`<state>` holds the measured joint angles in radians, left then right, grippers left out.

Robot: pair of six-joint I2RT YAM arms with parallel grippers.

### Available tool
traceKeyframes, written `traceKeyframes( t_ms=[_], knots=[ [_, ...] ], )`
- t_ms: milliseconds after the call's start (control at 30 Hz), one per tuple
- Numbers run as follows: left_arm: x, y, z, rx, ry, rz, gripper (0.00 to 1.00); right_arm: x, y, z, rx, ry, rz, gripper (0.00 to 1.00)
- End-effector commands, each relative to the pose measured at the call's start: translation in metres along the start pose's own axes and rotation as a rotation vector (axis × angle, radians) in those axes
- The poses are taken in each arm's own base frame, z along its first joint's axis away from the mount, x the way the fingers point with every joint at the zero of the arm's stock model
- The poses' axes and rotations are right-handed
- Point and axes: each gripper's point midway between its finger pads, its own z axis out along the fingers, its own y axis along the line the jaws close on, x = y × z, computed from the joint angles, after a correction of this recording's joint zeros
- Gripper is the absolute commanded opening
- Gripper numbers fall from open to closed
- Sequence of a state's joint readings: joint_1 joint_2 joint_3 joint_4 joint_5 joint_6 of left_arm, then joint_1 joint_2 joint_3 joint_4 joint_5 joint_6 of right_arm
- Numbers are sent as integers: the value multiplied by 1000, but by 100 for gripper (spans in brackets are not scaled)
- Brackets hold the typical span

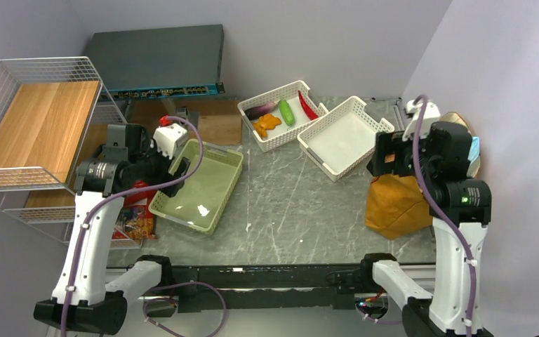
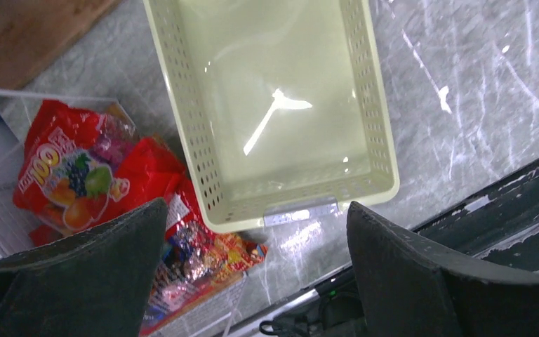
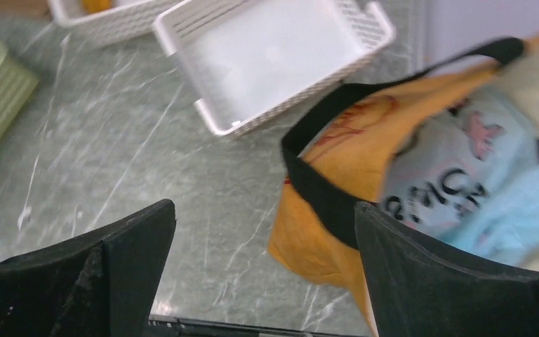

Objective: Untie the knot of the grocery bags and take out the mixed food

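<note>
The mustard-brown canvas tote slumps at the table's right side, its black strap curving over the mouth. The light-blue plastic bag with black print sits inside the tote's opening; its knot does not show. My right gripper hangs open just above and left of the tote, holding nothing, and shows from above as well. My left gripper is open over the near end of a green basket. Red snack packs lie beside that basket. A cucumber and a lumpy orange piece lie in a white basket.
An empty white basket stands left of the tote, near my right gripper. That back basket also holds a purple eggplant and a red chili. A wire shelf with wooden boards fills the left side. A dark box sits at the back.
</note>
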<state>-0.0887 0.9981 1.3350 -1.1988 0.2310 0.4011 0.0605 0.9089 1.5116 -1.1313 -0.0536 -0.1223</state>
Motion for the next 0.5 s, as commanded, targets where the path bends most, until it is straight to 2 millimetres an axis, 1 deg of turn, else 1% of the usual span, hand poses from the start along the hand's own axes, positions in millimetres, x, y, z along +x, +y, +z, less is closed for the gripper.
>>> traceKeyframes(
  t_ms=[0,67,167,233,267,367,433,467],
  knots=[
    [-50,-2,-13,13,-163,16,99,-24,-40,-26,193,-45,222,100],
    [-58,-8,-12,45,-185,19,99,-26,-61,-37,285,-39,302,99],
    [-63,-20,-5,107,-210,31,99,-22,-92,-51,419,13,377,99],
    [-67,-29,0,150,-228,43,99,-10,-108,-52,492,84,389,99],
    [-70,-33,3,170,-235,51,99,-5,-112,-52,509,112,387,99],
    [-82,-44,11,192,-240,103,99,22,-117,-45,532,228,361,99],
    [-89,-48,13,195,-244,146,99,40,-128,-45,602,287,345,99],
    [-92,-49,14,197,-247,160,99,45,-134,-46,632,308,328,99]
  ],
)
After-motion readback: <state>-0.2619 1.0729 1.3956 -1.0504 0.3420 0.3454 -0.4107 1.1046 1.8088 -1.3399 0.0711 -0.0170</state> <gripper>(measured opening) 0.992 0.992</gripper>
